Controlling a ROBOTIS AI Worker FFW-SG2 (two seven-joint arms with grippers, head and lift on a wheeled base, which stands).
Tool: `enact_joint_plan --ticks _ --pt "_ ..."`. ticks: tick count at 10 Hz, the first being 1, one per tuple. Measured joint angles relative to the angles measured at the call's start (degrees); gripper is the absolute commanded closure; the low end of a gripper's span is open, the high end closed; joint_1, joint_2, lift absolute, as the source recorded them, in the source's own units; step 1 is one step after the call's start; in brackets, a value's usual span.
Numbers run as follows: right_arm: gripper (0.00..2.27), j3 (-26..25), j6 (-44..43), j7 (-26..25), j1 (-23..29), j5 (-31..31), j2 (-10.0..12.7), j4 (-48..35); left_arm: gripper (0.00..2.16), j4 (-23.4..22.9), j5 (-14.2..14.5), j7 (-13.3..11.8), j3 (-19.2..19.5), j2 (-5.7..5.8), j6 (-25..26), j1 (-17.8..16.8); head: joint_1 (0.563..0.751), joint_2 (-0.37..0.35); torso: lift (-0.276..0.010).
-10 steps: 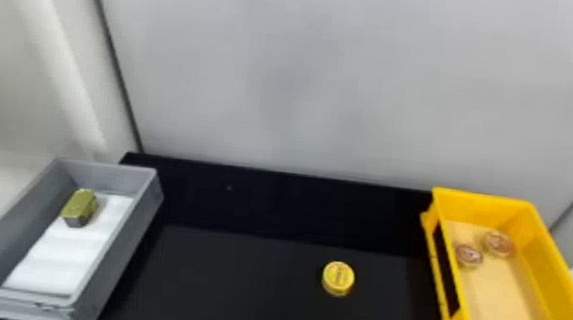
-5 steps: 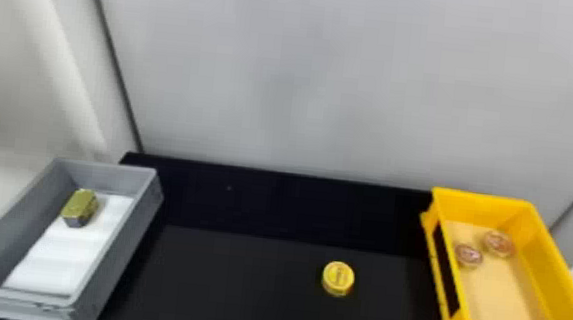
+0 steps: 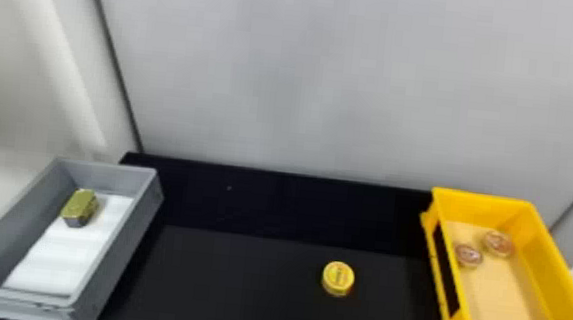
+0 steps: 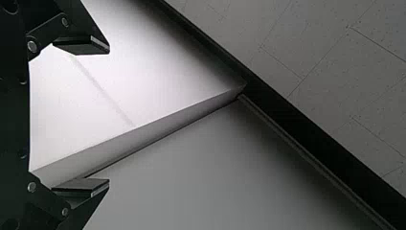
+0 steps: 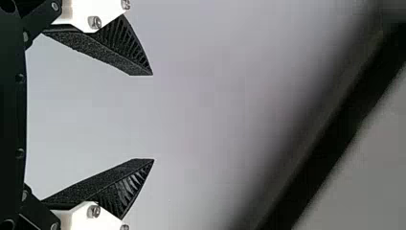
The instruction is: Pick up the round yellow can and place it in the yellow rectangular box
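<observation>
On the round yellow can (image 3: pixel 338 279) we see dark print, too small to read. Our left gripper (image 4: pixel 109 116) and right gripper (image 5: pixel 153 117) are both spread wide.

In head view the yellow rect. box (image 3: pixel 449 288) runs off my R & btm edges; its near end's cut off. Grey box (image 3: pixel 116 251) loses its near L corner area at the frame edge, and the near wall hides part of the floor. Black table (image 3: pixel 237 293) is cut at btm. Lettering on the round yellow can (image 3: pixel 338 277) is too small for me to read; ditto the blurred lids of two small tins (image 3: pixel 498 243). There's a speck (image 3: pixel 229 188) on the black, ID unclear. L wrist: left gripper (image 4: pixel 109 115) base cut off by the frame. R wrist: same for right gripper (image 5: pixel 153 117); dark band (image 5: pixel 335 134) beyond is blurred, can't ID.
</observation>
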Motion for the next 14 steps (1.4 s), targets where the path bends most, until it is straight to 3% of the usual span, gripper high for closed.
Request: enact_joint_plan --ticks 2,5,9,14 --pt "0.16 -3.5 16.2 4.7 1.0 -5.5 2.8 0.3 0.27 0.1 0.2 -0.2 0.0 -0.47 -0.1 0.4 0.663 0.054 -0.010" --pt "0.13 -5.1 29.4 17.9 0.2 -15.2 0.8 10.7 0.27 0.1 1.0 -0.7 -0.1 -0.75 -0.2 0.5 0.663 0.054 -0.010" --pt "0.13 -4.6 27.8 30.7 4.7 -17.3 -0.5 24.4 0.27 0.1 2.2 -1.1 -0.5 -1.45 -0.7 0.2 0.663 0.054 -0.010" --pt "0.13 -1.7 21.1 43.9 10.5 -8.3 -0.1 36.5 0.27 0.3 3.5 -1.2 -0.6 -2.85 -2.2 -1.2 0.663 0.054 -0.010"
